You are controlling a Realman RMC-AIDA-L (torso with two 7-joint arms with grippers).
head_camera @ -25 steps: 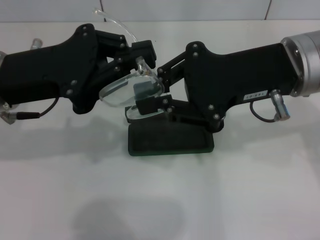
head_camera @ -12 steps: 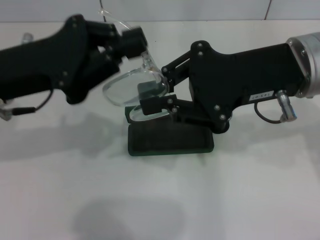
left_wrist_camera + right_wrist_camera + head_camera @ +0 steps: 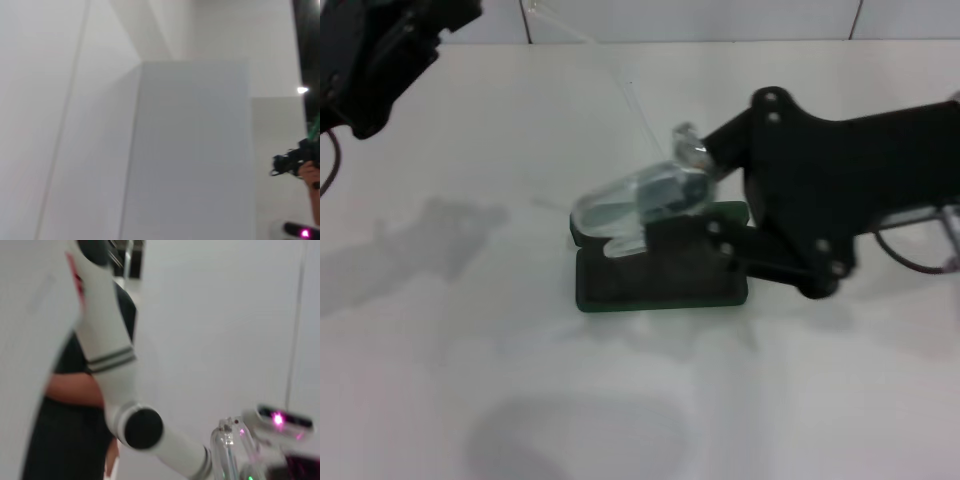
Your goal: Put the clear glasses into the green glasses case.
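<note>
Right gripper (image 3: pixel 665 215) is clamped on the glasses (image 3: pixel 638 198), holding them well above the open case (image 3: pixel 660 280). The glasses' long axis runs roughly left to right, tilted, with the lens end toward the case's left rear corner and one thin arm rising toward the far wall. The lens outline is blurred. The case lies flat on the table (image 3: pixel 640 400), long axis left to right. Left gripper (image 3: pixel 395 45) sits at the far left, cut off; its fingers cannot be made out.

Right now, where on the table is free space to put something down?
Bare table lies before the green glasses case and to its left. It is crowded above the case, where the right gripper holds the clear glasses.
</note>
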